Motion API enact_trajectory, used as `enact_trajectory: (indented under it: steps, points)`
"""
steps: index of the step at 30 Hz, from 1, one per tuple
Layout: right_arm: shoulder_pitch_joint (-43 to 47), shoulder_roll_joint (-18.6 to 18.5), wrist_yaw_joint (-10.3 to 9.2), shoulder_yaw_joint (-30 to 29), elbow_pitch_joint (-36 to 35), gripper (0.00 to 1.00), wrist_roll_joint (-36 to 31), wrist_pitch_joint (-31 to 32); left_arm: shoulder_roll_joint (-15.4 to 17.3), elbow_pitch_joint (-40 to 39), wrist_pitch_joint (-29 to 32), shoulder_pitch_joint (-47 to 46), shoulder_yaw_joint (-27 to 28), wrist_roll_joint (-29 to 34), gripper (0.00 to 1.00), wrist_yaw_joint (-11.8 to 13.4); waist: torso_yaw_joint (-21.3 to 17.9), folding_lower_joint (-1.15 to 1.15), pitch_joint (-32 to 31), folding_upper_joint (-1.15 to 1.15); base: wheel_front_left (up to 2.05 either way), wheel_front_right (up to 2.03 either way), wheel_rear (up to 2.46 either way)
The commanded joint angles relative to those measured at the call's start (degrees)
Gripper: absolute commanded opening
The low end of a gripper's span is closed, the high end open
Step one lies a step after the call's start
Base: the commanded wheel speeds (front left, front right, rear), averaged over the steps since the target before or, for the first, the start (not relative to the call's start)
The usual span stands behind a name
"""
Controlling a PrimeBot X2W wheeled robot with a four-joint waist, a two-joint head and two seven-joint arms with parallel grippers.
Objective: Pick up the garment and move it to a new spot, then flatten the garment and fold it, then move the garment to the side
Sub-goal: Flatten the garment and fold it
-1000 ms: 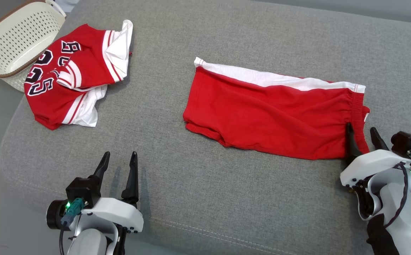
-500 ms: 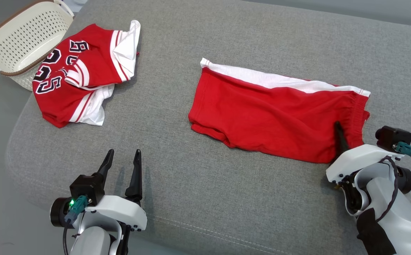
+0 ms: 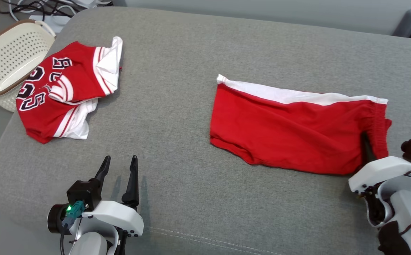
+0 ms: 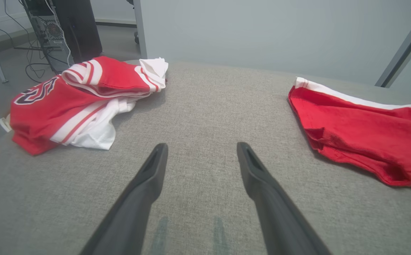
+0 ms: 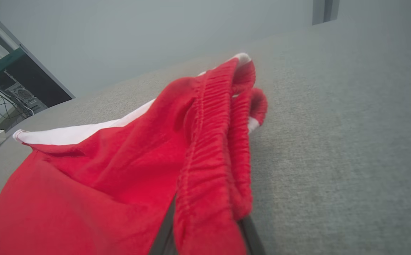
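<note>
Shorts (image 3: 290, 134) waistband edge pinched by right claw (image 3: 371, 148); left claw (image 3: 118, 166) spread above open cushion (image 3: 177, 141), well apart.

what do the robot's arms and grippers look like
Both wrists are white shells on pale forearms. The left gripper has two long dark fingers, a black block, a teal plug with a black cable and a green light. The right gripper has the same parts, plus a black wrap on its arm.
</note>
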Motion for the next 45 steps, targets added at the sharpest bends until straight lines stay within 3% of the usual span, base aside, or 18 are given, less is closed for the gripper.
enact_trajectory:
  steps: [1, 10, 17, 24, 35, 36, 37, 38, 42, 45]
  points:
    - [0.06, -1.56, 0.24, 0.94, -1.67, 0.00, 0.14, -0.22, 1.05, -0.91, -0.34, -0.55, 1.60, 0.21, 1.00, -0.28, -1.20, 0.00, -0.67, 0.00, 0.00, 0.00, 0.00]
    - [-2.20, -4.90, 0.24, 2.76, -2.34, 0.00, -3.22, -0.22, 1.05, -0.24, -0.34, -0.03, 0.02, -0.35, 1.00, -0.26, -2.29, 0.00, -1.62, 0.00, 0.00, 0.00, 0.00]
    - [-4.16, -0.62, 0.24, 11.30, -5.18, 0.00, -2.62, 0.07, 1.05, -0.30, -0.34, 0.54, -1.82, -0.57, 1.00, -0.16, -1.14, 0.00, -1.75, 0.00, 0.00, 0.00, 0.00]
    - [-7.24, 1.95, 0.24, 19.37, -4.59, 0.00, -1.45, 0.38, 1.05, -1.53, -0.34, 0.15, -3.19, -1.01, 1.00, -0.13, 1.96, 0.00, -0.59, 0.00, 0.00, 0.00, 0.00]
    - [-12.61, 2.77, 0.24, 23.01, 2.42, 0.00, 0.31, 0.09, 1.05, -3.33, -0.34, 0.24, -5.79, -3.76, 1.00, 0.73, 9.02, 0.00, 1.15, 0.00, 0.00, 0.00, 0.00]
    - [-12.82, 2.62, 0.24, 22.98, 3.42, 0.32, 0.19, 0.06, 1.05, -3.43, -0.34, 0.36, -5.91, -3.92, 1.00, 0.77, 9.50, 0.00, 1.16, 0.00, 0.00, 0.00, 0.00]
    - [-13.01, 2.58, 0.24, 22.95, 4.18, 0.72, 0.10, 0.03, 1.05, -3.50, -0.34, 0.47, -5.95, -4.06, 1.00, 0.84, 9.88, 0.00, 1.19, 0.00, 0.00, 0.00, 0.00]
    - [-13.16, 2.63, 0.24, 22.90, 4.73, 1.00, 0.12, -0.02, 1.05, -3.58, -0.34, 0.55, -5.90, -4.08, 1.00, 0.88, 10.06, 0.00, 1.17, 0.00, 0.00, 0.00, 0.00]
    - [-13.47, 2.98, 0.24, 23.02, 4.48, 1.00, 0.58, -0.16, 1.05, -4.02, -0.34, 0.81, -5.32, -3.95, 1.00, 1.29, 9.84, 0.00, 1.11, 0.00, 0.00, 0.00, 0.00]
    - [-13.20, 3.05, 0.24, 22.67, -0.02, 1.00, 0.85, -0.19, 1.05, -4.34, -0.34, 0.75, -4.80, -3.74, 1.00, 1.46, 8.68, 0.00, 1.04, 0.00, 0.00, 0.00, 0.00]
